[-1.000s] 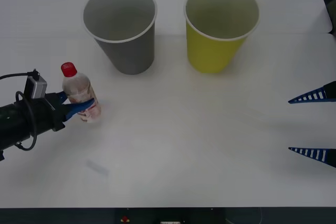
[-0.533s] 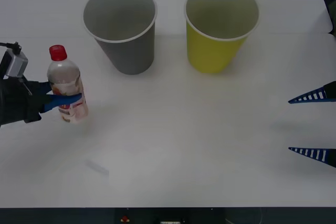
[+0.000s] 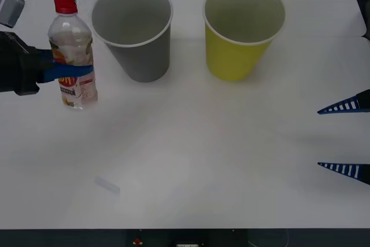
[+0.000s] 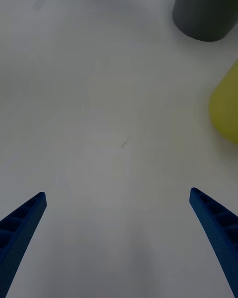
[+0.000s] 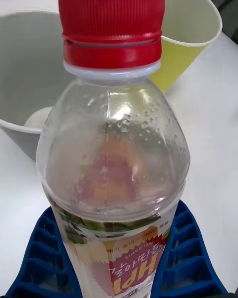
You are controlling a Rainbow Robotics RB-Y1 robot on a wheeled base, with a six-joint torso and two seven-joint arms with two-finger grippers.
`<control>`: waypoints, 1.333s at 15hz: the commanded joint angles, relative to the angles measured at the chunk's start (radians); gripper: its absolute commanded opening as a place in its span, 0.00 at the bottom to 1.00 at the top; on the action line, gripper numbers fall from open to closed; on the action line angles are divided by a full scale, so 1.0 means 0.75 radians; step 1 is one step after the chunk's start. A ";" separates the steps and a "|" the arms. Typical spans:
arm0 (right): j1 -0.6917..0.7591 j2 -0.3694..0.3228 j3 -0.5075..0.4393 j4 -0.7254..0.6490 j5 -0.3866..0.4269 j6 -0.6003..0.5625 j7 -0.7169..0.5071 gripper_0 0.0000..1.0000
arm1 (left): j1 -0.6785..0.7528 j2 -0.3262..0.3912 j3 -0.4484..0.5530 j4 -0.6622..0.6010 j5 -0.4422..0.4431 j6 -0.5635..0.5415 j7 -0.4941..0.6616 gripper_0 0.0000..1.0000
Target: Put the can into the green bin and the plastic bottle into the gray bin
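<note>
In the front view, you had the left gripper (image 3: 68,72) near the desk's (image 3: 191,160) left edge, its blue fingers closed around the middle of the plastic bottle (image 3: 71,50), which stood upright with its red cap on top, just left of the gray bin (image 3: 136,30). The green bin (image 3: 241,30) stood beside the gray one, toward the far edge of the desk, both upright and open. Your right gripper (image 3: 344,138) sat at the desk's right edge, fingers spread wide and holding nothing.

In the right wrist view, the right gripper (image 4: 119,238) hung over bare desk (image 4: 99,104) with its two blue fingers (image 4: 22,223) well apart; the gray bin's (image 4: 206,10) base and a side of the green bin (image 4: 225,111) showed farther off.

In the left wrist view, the plastic bottle (image 5: 114,169) sat clamped at its label between the left gripper's fingers (image 5: 186,258), with the gray bin (image 5: 29,74) and green bin (image 5: 191,35) behind it
</note>
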State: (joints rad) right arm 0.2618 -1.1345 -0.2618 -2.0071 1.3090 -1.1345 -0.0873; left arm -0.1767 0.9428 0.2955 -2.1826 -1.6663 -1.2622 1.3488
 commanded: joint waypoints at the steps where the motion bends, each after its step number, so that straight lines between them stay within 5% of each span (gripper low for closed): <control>1: 0.000 0.000 0.000 0.000 0.000 0.000 0.000 1.00 | -0.188 0.038 -0.020 0.055 -0.012 -0.127 0.104 0.00; 5: 0.000 0.000 0.000 0.000 0.000 0.000 0.000 1.00 | -0.480 0.107 -0.230 0.266 -0.026 -0.101 0.104 0.00; 14: 0.000 0.000 0.000 0.000 0.000 0.000 0.000 1.00 | -1.053 0.085 -0.756 0.801 -0.087 0.153 0.077 0.00; 20: 0.000 0.000 0.000 0.000 0.000 0.000 0.000 1.00 | -1.159 0.005 -0.844 0.953 -0.114 0.171 0.038 0.00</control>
State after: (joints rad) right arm 0.2618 -1.1345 -0.2618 -2.0071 1.3090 -1.1345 -0.0873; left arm -1.0461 0.9474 -0.3375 -1.4682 -1.7511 -1.1332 1.3785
